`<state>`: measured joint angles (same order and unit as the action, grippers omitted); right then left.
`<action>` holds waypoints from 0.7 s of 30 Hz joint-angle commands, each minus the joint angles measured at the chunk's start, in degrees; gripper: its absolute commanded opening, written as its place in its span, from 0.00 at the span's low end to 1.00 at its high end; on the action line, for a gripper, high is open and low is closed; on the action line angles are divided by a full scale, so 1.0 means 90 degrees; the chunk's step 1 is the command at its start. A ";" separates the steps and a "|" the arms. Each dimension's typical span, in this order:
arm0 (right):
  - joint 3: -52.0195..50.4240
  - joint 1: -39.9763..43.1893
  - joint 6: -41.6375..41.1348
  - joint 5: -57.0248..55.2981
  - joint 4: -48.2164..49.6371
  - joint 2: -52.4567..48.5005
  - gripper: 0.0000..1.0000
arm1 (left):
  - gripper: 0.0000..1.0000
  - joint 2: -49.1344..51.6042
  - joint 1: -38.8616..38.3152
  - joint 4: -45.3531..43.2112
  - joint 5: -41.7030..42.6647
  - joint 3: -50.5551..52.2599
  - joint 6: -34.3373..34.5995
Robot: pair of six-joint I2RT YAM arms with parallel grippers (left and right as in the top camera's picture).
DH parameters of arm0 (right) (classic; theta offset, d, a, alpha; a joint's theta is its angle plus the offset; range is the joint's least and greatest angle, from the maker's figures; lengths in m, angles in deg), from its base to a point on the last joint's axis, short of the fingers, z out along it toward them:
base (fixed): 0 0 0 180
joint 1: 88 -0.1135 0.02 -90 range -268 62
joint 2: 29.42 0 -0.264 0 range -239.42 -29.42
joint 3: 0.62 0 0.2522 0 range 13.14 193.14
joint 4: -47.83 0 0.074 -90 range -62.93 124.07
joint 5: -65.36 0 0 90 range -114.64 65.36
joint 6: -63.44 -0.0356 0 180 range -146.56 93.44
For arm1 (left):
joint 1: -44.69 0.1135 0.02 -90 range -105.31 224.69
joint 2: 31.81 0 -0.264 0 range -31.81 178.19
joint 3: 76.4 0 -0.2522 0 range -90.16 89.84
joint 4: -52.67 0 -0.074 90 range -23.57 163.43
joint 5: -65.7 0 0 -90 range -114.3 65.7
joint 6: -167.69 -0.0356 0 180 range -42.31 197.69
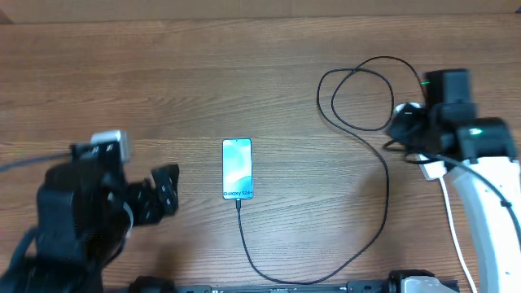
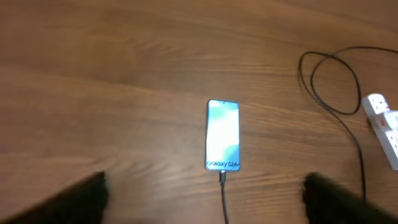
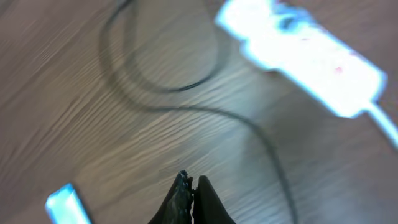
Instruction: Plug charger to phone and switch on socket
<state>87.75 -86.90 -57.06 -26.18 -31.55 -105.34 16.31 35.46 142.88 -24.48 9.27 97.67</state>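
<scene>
Black-tipped and pinched shut on nothing, the right hand [image 3: 190, 190] is hanging over the wooden counter [image 1: 163, 81], and the white socket [image 3: 305, 56] is lying at about one o'clock from its tips, apart from them. Across the counter, the left hand [image 1: 166, 192] is standing with its fingers spread wide and empty, and the phone [image 1: 237, 168] is lying face up at three o'clock from it, near but untouched. The charger [image 2: 224, 199] is meeting the phone's bottom edge at six o'clock, so the plugging-in is looking done, though the joint is too small to say the tip is fully seated. By my reading the step in hand is the switching on. The closed tips are serving as one poking point, and the next move is calling for them to settle over the correct red switch and press straight down without shoving the strip. Much is being kept from view. The right arm [image 1: 480, 142] is covering most of the socket from overhead, the right wrist view is smearing the switches into blur, and the left wrist view is cutting the socket off at its three o'clock edge. Whether the black plug is sitting in the socket, or which way any switch is lying, I cannot tell.
</scene>
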 commanded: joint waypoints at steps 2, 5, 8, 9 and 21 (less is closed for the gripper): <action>0.0073 0.1069 -0.0005 0.0002 -0.0112 -0.0250 0.04 | 1.00 -0.0355 0.0012 0.0355 -0.0814 0.0083 0.0138; 0.0141 0.1647 0.0187 0.0051 -0.0109 -0.0539 0.04 | 1.00 -0.0396 0.0012 0.0588 -0.0928 0.0083 0.0138; 0.0287 0.2038 0.0498 0.0211 -0.0165 -0.0945 0.04 | 1.00 -0.0384 0.0012 0.0682 -0.0930 0.0083 0.0136; 0.0376 0.2140 0.0593 0.0272 -0.0243 -0.1129 0.04 | 1.00 -0.0384 0.0012 0.0682 -0.0933 0.0083 0.0134; 0.1928 0.2314 0.1066 0.0328 -0.0920 -0.3002 0.04 | 1.00 -0.0393 0.0012 0.0984 -0.0935 0.0083 -0.0250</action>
<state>102.87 -66.24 -48.98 -23.61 -39.58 -130.30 12.96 35.46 151.97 -31.89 9.77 96.76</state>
